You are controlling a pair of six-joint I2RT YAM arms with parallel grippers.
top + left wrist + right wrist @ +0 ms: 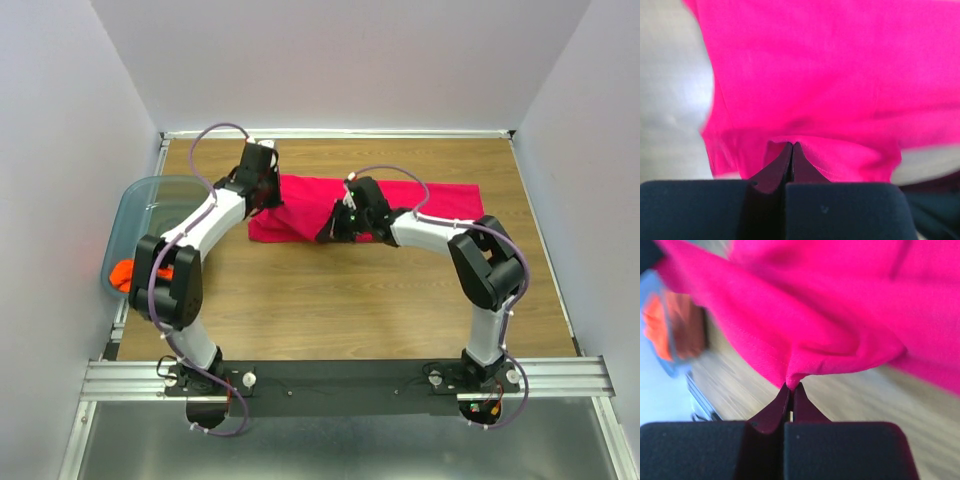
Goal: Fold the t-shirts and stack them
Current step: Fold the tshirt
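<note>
The magenta-pink t-shirt (430, 205) lies as a long band across the upper middle of the top view, on the far half of the desk (350, 300). My left jaws are pressed fully together on a pinch of cloth at its left end. In the left wrist view the pink fabric (830, 75) bunches into a small tent right at the tips. My right jaws are closed just as tight on the lower edge near the shirt's middle, where the right wrist view shows the hem (840, 325) gathered to a point above bare wood (875, 405). I cannot tell how many layers either pinch holds. I take the step in hand to be folding this left portion over. To do it well I should raise both grips together and level, only high enough for the cloth to clear the desk. The span between them should stay lightly taut so it does not sag or twist. I would then carry it toward the right of the frame in one arc, lay its edge square on the resting part, and let go only once it lies flat. The orange t-shirt (121, 272) sits in the translucent bin (150, 195) at the left edge, well apart. My left arm (175, 275) reaches up past it, so that elbow needs watching.
</note>
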